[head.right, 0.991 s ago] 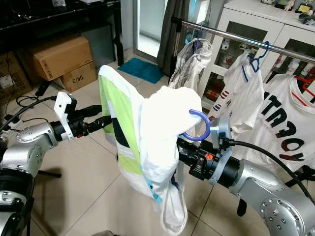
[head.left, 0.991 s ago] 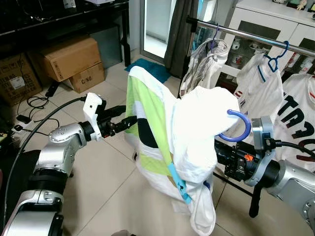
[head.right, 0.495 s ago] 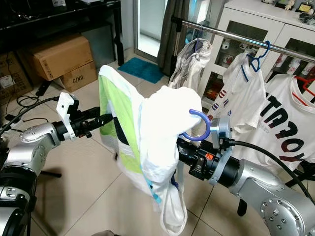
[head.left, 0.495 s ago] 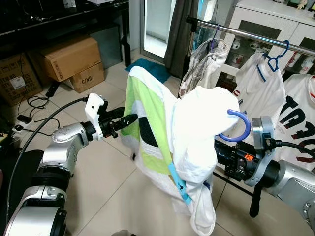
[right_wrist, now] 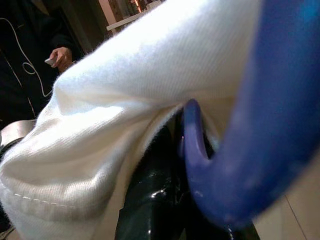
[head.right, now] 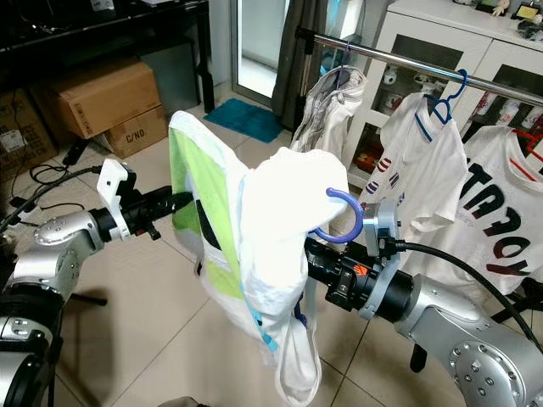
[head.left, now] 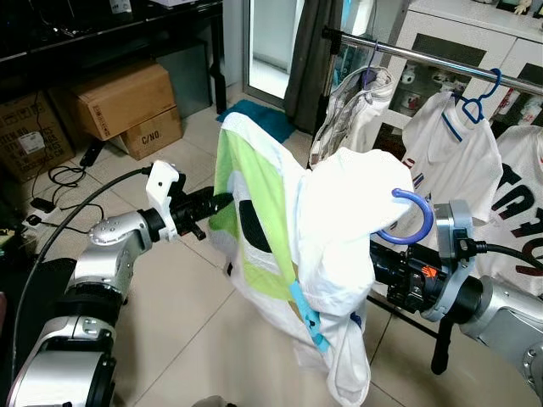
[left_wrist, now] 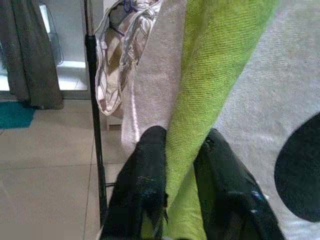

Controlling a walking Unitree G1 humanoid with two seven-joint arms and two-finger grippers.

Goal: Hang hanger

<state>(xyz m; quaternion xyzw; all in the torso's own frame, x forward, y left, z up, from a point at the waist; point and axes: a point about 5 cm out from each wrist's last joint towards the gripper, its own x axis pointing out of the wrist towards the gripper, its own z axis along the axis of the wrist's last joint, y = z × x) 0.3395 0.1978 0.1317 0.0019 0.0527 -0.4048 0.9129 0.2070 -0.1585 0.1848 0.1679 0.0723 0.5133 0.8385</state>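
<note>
A white and green shirt [head.left: 280,246] on a blue hanger [head.left: 409,222] hangs in the air between the two arms, in front of a clothes rail [head.left: 441,61]. The right gripper [right_wrist: 170,170] holds the hanger just below its hook, fingers closed around the blue stem, with white cloth bunched over them. The left gripper [left_wrist: 180,165] reaches to the shirt's left edge and pinches a green fold between its two black fingers [left_wrist: 145,180].

Behind the shirt, the rail carries a pale grey garment [head.left: 356,106] at its left end and two white jerseys [head.left: 454,157] to the right, one on a blue hanger. A white cabinet [head.left: 475,34] stands behind the rail, and a dark curtain [head.left: 310,59] beside it. Cardboard boxes [head.left: 123,106] sit on the tiled floor [head.left: 195,322] by a black desk [head.left: 102,38], with cables [head.left: 59,182] nearby. In the right wrist view a person's hand [right_wrist: 60,56] shows in the dark background.
</note>
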